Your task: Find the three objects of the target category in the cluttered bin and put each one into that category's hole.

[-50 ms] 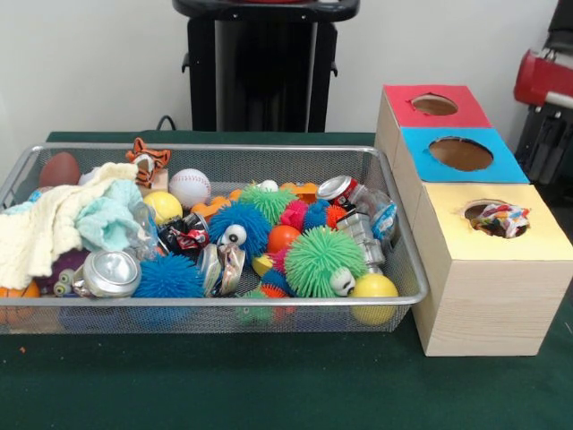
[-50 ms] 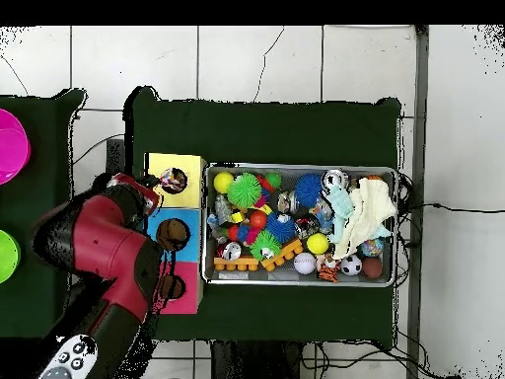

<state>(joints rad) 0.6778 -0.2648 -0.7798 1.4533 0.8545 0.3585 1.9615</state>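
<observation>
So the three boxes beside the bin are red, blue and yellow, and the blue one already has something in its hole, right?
Not quite. The front view shows the blue box with an empty hole; the crumpled item sits in the yellow box. The red box is also empty.

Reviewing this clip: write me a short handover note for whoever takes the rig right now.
Tool: visible in the overhead view, by the yellow box; the red arm sits off beside the boxes, clear of the bin.
Bin: still crowded with spiky balls, crushed cans, a baseball, a cloth and a toy tiger.
Boxes: the yellow box shows something colourful in its hole; the blue box and red box holes show nothing.
Done: apparently one drop, into yellow.
Left: the count cannot be confirmed; keep searching the bin.
</observation>
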